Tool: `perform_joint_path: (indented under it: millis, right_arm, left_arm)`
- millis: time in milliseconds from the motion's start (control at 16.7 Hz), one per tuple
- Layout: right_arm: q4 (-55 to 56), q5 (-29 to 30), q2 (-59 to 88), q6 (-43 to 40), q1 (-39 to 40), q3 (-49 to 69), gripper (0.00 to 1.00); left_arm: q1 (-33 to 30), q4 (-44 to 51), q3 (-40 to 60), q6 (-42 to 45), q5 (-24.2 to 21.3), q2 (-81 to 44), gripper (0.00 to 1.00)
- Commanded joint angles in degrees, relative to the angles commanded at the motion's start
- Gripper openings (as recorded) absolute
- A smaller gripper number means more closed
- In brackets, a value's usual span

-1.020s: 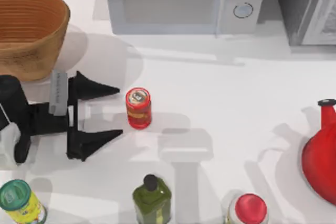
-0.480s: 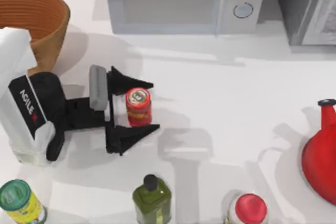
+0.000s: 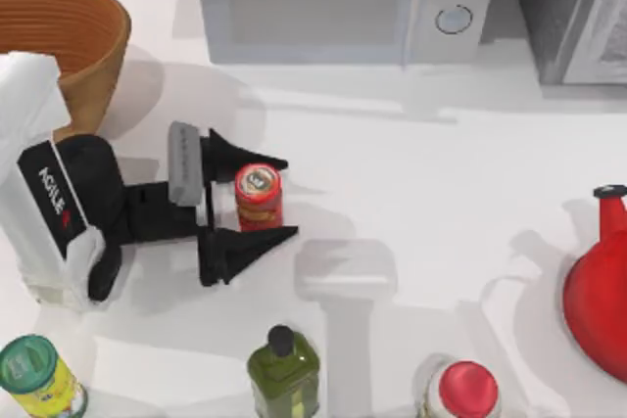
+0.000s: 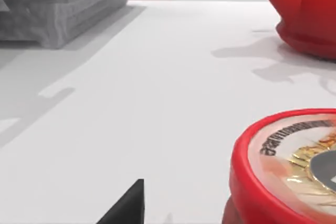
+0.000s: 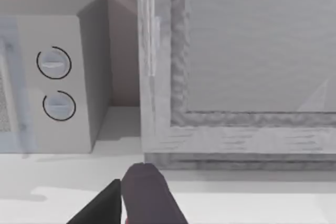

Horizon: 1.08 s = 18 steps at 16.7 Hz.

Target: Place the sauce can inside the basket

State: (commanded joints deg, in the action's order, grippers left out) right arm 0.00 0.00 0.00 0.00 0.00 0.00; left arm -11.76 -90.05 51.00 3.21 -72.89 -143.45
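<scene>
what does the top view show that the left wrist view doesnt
Top view alone: the basket at the table's far left, the left gripper open with a finger on each side of the sauce can, the microwave, the olive bottle, the green-lidded can and the red-capped jar. Left wrist view alone: the can's lid print up close. Both share the sauce can, the red kettle and the white table.

Left tool (image 3: 277, 198) low at table's left, fingers spread wide.
</scene>
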Motion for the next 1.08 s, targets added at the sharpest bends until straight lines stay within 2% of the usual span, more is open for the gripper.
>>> perform_joint_path:
  millis: [540,1080]
  right_arm:
    - [0.0,0.0,0.0,0.0,0.0,0.0,1.0]
    - [0.0,0.0,0.0,0.0,0.0,0.0,1.0]
  left_arm:
    - [0.0,0.0,0.0,0.0,0.0,0.0,0.02]
    - [0.14,0.06,-0.08,0.02,-0.05,0.07,0.0]
